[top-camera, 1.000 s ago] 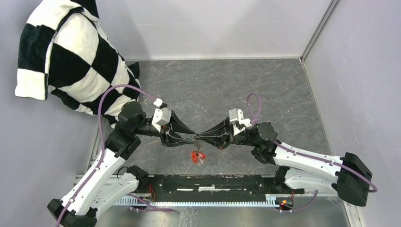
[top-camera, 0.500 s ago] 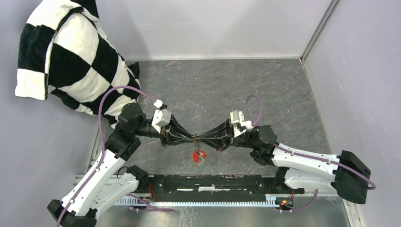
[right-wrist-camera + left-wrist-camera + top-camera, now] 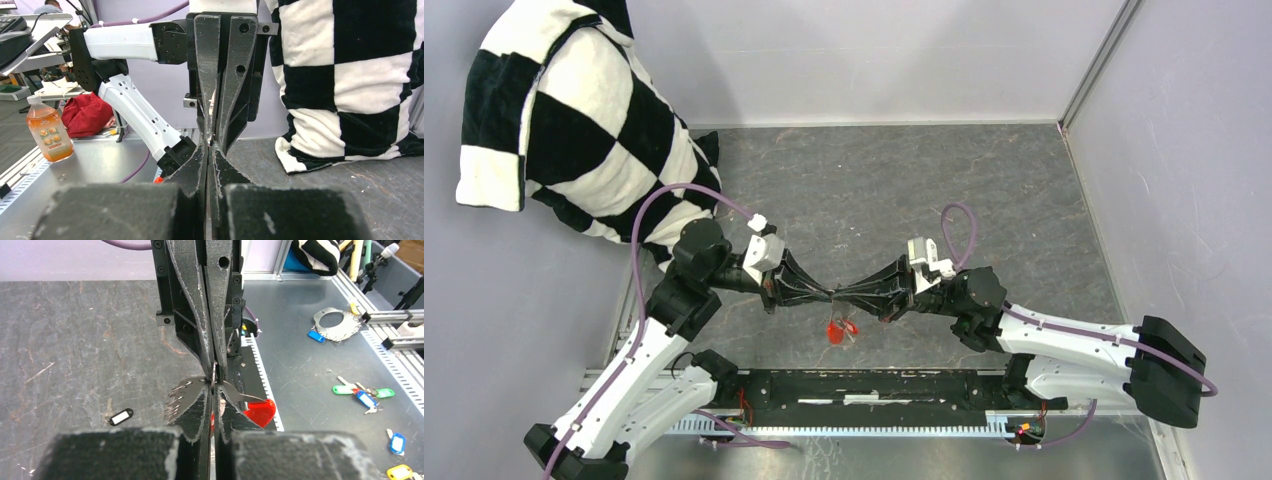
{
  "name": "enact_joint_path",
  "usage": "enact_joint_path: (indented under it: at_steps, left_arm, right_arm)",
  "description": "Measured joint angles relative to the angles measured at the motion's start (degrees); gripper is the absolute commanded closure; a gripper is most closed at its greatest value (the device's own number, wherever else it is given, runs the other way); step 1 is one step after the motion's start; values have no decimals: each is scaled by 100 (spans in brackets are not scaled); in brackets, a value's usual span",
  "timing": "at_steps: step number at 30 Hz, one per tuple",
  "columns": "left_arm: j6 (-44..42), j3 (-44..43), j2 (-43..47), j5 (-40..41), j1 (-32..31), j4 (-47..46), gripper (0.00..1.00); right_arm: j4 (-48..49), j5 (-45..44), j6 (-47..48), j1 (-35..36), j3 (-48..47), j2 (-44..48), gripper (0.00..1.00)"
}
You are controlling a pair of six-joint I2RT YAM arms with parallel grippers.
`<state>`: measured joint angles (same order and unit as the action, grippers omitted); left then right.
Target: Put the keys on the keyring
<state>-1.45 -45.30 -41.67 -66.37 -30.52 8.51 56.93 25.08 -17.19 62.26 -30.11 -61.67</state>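
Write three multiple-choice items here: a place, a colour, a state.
1. Where is the checkered cloth? A) far left corner B) far right corner C) between the arm bases
2. Colour of the fob hanging under the gripper tips? A) green B) red C) yellow
3. The left gripper and right gripper are: A) both open B) left open only C) both shut, tip to tip
1 A: it drapes the back left wall. 2 B: bright red from above. 3 C: both wrist views show them pressed closed at the keyring.
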Motion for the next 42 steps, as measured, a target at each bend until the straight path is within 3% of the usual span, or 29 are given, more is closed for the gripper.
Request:
enact_joint_path:
  at_steps: [3,7,12,24,42]
  left_arm:
    - [-295,0,42,13,0,103,98]
    - [-1333,-13,136,74,-4,649,98]
    - [-2994,-125,289,232,-4,1519,98]
    - [-6008,-603,455,321,-4,2922,98]
    - [-7366,-675,704,315,-4,3316,98]
  right_arm:
    - [-39,2,98,22,0,9,78]
    - [-415,4,323,66,2,203,57]
    - [-1268,-17,879,74,0,887,45]
    - [-3425,-238,2197,74,-507,1462,44]
    - [-4503,348,2955,74,-1523,793,47]
